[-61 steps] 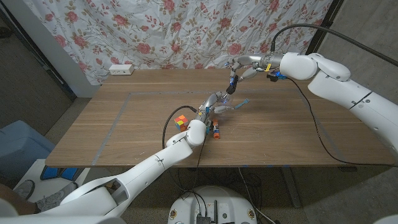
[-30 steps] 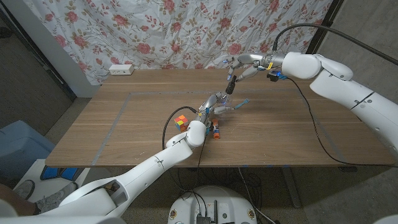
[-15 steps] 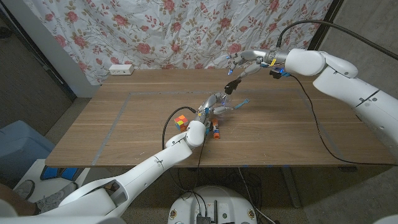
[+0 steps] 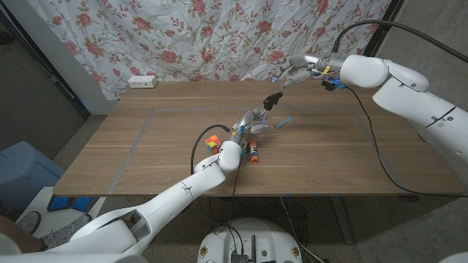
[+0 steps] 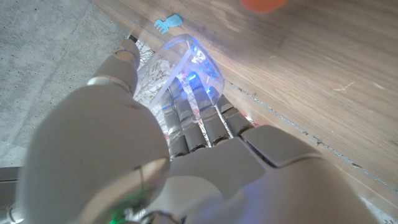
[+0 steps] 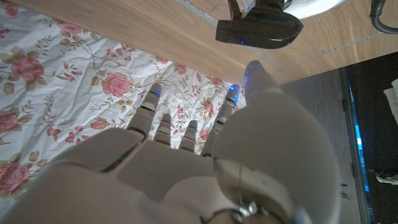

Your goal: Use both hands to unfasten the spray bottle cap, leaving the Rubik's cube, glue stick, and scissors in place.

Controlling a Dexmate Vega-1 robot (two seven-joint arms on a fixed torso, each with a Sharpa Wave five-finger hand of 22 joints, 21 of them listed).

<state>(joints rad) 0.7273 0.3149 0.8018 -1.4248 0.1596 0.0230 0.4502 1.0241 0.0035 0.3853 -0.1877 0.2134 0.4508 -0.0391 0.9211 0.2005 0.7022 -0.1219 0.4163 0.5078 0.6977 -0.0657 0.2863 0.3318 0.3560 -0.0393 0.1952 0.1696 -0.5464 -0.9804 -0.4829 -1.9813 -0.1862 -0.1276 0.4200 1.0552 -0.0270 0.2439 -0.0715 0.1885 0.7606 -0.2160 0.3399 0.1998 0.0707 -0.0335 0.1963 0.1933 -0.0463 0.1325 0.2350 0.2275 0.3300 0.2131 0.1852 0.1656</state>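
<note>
Centrally, left robot hand [image 4: 252,121] grips clear plastic spray bottle [image 5: 186,62] on wooden desk [image 4: 329,157]; black spray cap [image 4: 273,98] on top. Right robot hand [image 4: 296,68], upper right, fingers spread, empty.

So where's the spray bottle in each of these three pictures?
Head view: the spray bottle is mid-table, gripped by the left hand, with its black cap at the far end.
Left wrist view: the bottle's clear body lies in that hand's fingers.
Right wrist view: the black cap sits beyond the right hand.
Shared landmark: the wooden table.
</note>
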